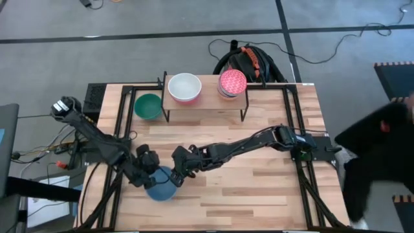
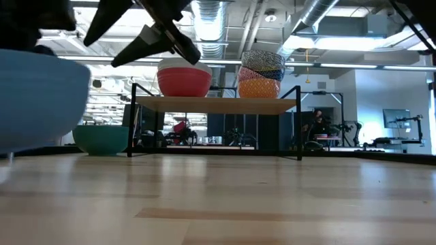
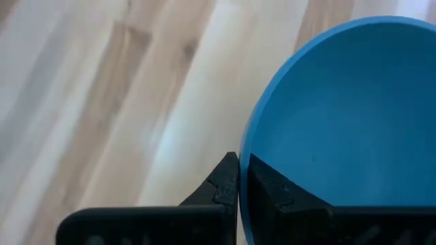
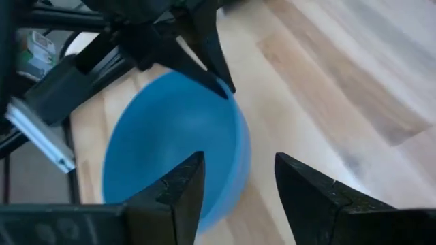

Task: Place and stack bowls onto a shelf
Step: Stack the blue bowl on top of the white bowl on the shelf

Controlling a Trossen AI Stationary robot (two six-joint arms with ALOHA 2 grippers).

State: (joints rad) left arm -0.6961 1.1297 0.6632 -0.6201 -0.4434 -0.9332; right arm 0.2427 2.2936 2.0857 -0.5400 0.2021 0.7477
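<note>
A blue bowl (image 1: 160, 184) sits near the table's front left, and my left gripper (image 3: 243, 187) is shut on its rim. My right gripper (image 4: 238, 184) stands open just to the right of the bowl, one finger (image 4: 180, 187) over its edge, touching nothing. The shelf (image 1: 207, 98) stands at the far middle. On it a white bowl sits in a red one (image 2: 184, 80), next to a stack topped by a pink speckled bowl (image 1: 232, 83). A green bowl (image 1: 148, 105) rests on the table left of the shelf. My left gripper pinches the blue bowl's rim (image 3: 242, 160) on the bowl's left side, one finger (image 3: 272, 194) inside the bowl and one (image 3: 221, 184) outside. The fingers slant down from the table's left. Whether the bowl's base is off the table I cannot tell.
Bare wooden planks (image 1: 259, 188) stretch between the two arms, the shelf and the table's front right. Black frame rails (image 1: 297, 129) run along the table's sides. A dark bag (image 1: 249, 61) lies beyond the far edge.
</note>
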